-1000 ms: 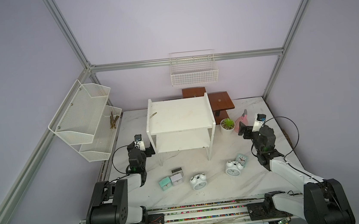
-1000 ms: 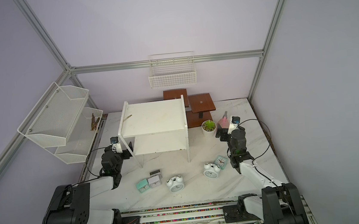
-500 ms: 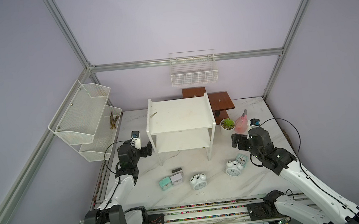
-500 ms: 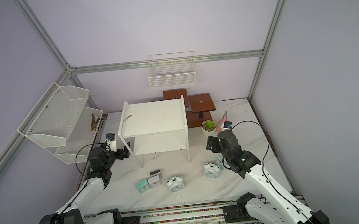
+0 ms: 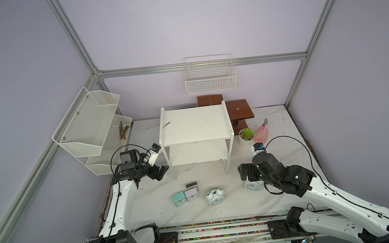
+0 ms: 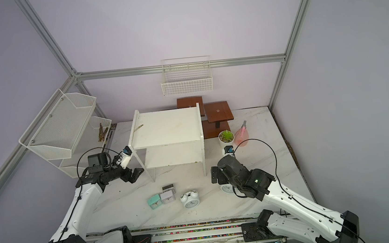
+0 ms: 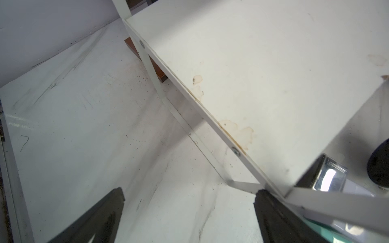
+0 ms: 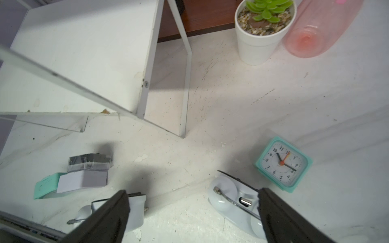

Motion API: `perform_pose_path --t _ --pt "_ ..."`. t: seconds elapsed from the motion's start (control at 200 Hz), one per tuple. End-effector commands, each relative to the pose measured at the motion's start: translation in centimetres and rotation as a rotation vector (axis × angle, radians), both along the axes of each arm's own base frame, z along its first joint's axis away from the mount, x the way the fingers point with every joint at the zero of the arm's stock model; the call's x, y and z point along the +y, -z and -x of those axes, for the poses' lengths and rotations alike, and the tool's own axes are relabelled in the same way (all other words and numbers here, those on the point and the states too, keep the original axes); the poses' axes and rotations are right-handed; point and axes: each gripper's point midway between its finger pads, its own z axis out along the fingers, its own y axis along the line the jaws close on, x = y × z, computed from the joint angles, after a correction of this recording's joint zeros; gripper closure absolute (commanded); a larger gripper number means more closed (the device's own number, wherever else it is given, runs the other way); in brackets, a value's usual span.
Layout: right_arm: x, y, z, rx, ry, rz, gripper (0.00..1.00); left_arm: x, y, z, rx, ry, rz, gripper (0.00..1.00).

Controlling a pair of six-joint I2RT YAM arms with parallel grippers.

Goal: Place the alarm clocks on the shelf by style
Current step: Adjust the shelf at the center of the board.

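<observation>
White shelf (image 5: 193,124), grey-veined white marble tabletop (image 5: 152,204), mint clock (image 8: 283,164), pink bottle (image 5: 262,133), brown stand (image 5: 239,109).

The white marble counter (image 5: 274,124) carries the two-tier shelf (image 5: 193,124), with a wooden stand (image 5: 238,110) behind it and a potted plant (image 5: 246,136) and pink spray bottle (image 5: 262,132) beside it. In front sit a mint green clock (image 5: 179,199), white square clock (image 5: 191,194) and dark-framed clock (image 5: 192,185) clustered together. A twin-bell clock (image 5: 214,196) is nearby, and a second twin-bell clock (image 5: 252,187) is beside another mint clock (image 8: 283,164).
</observation>
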Motion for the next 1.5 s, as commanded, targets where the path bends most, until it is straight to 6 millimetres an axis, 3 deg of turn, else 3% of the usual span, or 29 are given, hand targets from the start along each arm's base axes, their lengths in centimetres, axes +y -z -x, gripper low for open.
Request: perform_pose_path --t 0.0,0.15,0.315,0.66,1.0,1.13,1.255,1.495 --pt "2.7 -0.7 0.8 -0.016 -0.091 -0.018 0.01 -1.0 -0.6 2.9 0.057 0.099 -0.026 0.0" --pt "7.4 -1.1 3.0 -0.047 -0.25 -0.045 0.01 -1.8 -0.9 5.6 0.111 0.189 -0.029 0.0" --pt "9.9 -0.3 5.0 -0.078 -0.281 -0.056 0.01 -2.9 -0.8 7.8 0.15 0.251 0.01 0.0" --pt "10.7 2.9 7.8 -0.156 -0.197 -0.106 0.01 -4.3 -1.5 9.0 0.149 0.237 0.114 0.0" --pt "12.0 4.6 10.5 -0.286 -0.157 -0.229 0.01 -2.6 -2.2 5.9 0.089 0.018 0.163 0.0" --pt "11.5 7.0 10.6 -0.274 -0.071 -0.293 0.01 -2.9 -2.9 5.6 0.069 0.0 0.211 0.0" --pt "12.3 8.6 10.7 -0.26 -0.054 -0.362 0.01 -3.2 -3.1 6.0 0.071 0.016 0.219 0.0" --pt "14.1 10.6 10.8 -0.244 -0.021 -0.309 0.01 -3.3 -2.6 6.8 0.088 0.033 0.2 0.0"
